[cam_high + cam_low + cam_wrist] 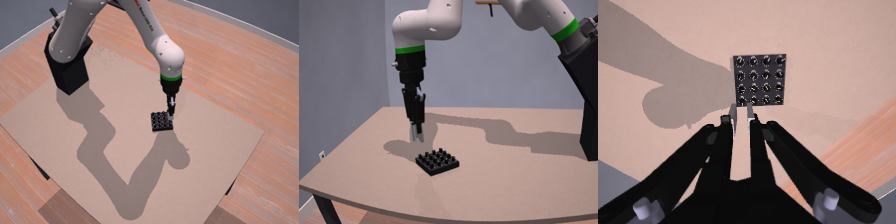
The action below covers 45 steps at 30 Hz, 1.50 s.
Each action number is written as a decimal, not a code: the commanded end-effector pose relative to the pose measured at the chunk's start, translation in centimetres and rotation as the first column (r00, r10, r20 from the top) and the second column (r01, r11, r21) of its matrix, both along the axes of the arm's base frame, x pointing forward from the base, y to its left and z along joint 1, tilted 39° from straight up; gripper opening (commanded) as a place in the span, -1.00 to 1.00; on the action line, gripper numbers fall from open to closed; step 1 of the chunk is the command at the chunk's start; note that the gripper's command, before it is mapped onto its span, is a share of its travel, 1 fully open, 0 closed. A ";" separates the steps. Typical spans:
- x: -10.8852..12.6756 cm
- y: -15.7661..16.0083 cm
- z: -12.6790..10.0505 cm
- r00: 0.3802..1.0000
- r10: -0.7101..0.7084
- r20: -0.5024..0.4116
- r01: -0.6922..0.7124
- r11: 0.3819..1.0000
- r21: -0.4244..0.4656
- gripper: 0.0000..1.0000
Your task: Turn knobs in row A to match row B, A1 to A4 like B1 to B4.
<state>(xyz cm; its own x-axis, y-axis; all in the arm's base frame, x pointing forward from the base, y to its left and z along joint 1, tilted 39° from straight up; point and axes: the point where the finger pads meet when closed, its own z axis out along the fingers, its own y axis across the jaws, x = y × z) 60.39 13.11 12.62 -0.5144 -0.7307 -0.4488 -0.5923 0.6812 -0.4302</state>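
Observation:
The black knob box (pixel 161 122) (pixel 437 160) (pixel 760 80) stands on its feet on the tan table top (pixel 86 138) (pixel 506 173), with rows of small black knobs with white lines. The marks and names are too small to read. My gripper (pixel 170 117) (pixel 417 139) (pixel 741 110) points straight down. It hovers a short way above the table, at one corner of the box. Its fingers are nearly together with a narrow gap, and nothing is between them. It touches no knob.
The arm's black base (pixel 67 69) (pixel 586 86) stands at a far corner of the table top. A wooden floor (pixel 242 52) surrounds the table. The arm's shadow lies across the table beside the box.

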 end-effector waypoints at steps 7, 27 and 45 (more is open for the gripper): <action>0.0 0.0 0.0 1.000 0.000 0.000 0.000 1.000 0.000 -0.77; 0.0 0.0 0.0 1.000 0.000 0.000 0.000 1.000 0.000 -0.77; 0.9 0.1 -1.1 1.000 -0.002 0.001 0.002 1.000 -0.002 -0.77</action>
